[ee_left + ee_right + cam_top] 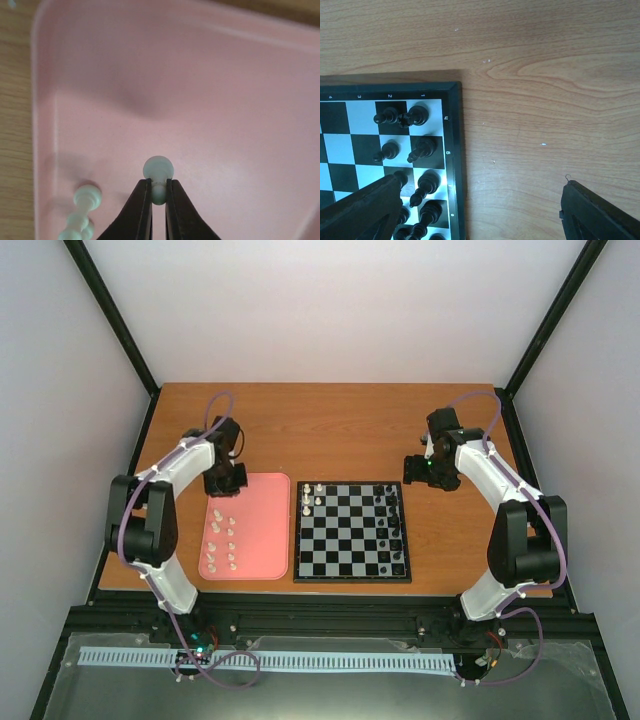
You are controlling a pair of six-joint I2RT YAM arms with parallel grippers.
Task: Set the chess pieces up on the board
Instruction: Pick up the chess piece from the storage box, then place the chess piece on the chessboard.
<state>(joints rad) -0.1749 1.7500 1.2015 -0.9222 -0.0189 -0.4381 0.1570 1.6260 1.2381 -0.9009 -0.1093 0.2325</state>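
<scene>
The left gripper (158, 187) is pinching its black fingers tight on a tiny cream chess pawn (158, 169) near the far end of the pink rounded plastic tray (225, 100), where other cream pieces (222, 535) are standing. The right gripper (481, 185) is hanging spread wide and empty, straddling the edge of the small black-and-white checked board (352, 530) and the brown wooden table (545, 75).
</scene>
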